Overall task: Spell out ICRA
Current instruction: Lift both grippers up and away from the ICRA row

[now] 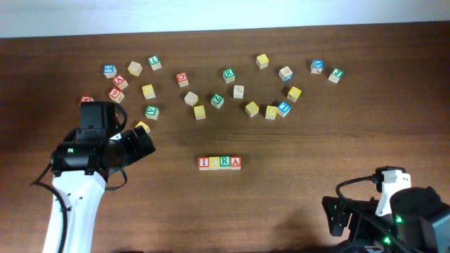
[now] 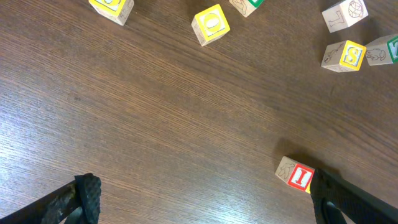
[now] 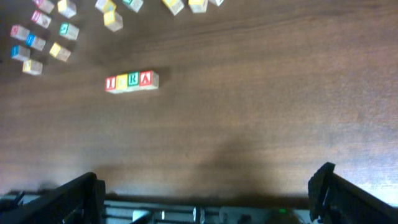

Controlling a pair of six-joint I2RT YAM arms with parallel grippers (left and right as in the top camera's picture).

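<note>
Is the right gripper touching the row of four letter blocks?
Apart. The right wrist view shows bare table between the open right gripper and the block row.

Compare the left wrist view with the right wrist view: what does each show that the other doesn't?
Only the left wrist: a close look at a red I block, its right side cut off by the near jaw, and legible letters such as a yellow S block. Only the right wrist: the whole four-block row, distant and blurred. Both: the wooden table, loose blocks along the top edge, and open, empty jaws at the bottom corners.
</note>
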